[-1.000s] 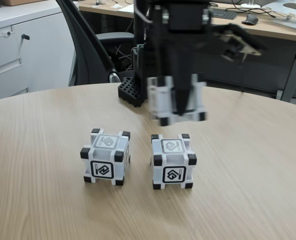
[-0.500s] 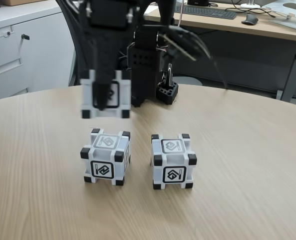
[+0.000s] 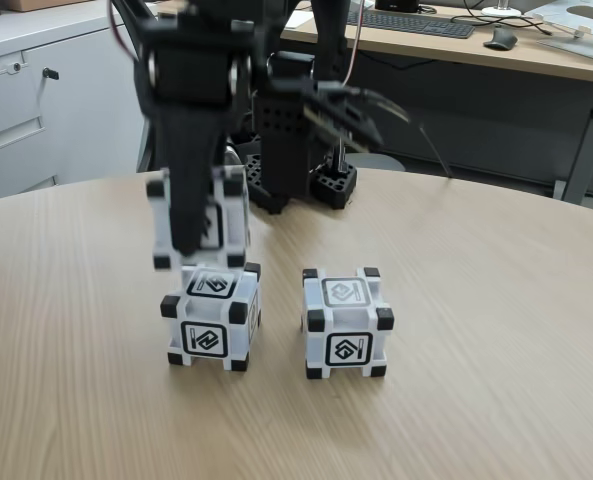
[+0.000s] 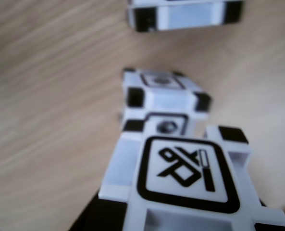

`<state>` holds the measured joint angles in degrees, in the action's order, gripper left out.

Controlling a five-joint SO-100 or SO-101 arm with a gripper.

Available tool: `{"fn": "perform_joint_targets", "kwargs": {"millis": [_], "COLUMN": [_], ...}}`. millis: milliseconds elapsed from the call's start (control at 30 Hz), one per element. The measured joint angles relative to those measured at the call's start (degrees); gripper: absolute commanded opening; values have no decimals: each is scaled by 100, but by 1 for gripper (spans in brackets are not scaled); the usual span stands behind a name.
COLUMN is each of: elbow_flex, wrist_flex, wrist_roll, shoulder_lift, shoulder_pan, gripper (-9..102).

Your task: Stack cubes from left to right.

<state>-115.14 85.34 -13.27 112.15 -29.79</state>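
Gripper (image 3: 196,240) clenched on carried cube (image 3: 198,222), held just above left cube (image 3: 212,318), offset slightly to left in fixed view. Corners to be squared w/ base before lowering; release only once seated flat. Right cube (image 3: 346,322) apart on table (image 3: 496,320).

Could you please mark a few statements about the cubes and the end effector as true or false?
1. The end effector holds a cube above the table. True.
2. The held cube hangs over the right cube in the fixed view. False: it is over the left cube.
3. Two cubes stand side by side on the table, apart from each other. True.
4. All three cubes are already stacked in one tower. False: no cube is released on top yet.
5. A keyboard lies on the desk behind. True.
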Motion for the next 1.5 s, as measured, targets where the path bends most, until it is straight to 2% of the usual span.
{"fn": "perform_joint_targets", "kwargs": {"millis": [300,433,600,800,1233,1500], "elbow_flex": [0,0,0,0,0,0], "wrist_flex": [-18,-18,-18,-18,-18,-18], "wrist_roll": [123,132,70,9,141,492], "shoulder_lift": [-281,-281,-281,-281,-281,-281], "shoulder_pan": [-9,0,0,0,62,589], "gripper": [0,14,26,34,40,41]}}
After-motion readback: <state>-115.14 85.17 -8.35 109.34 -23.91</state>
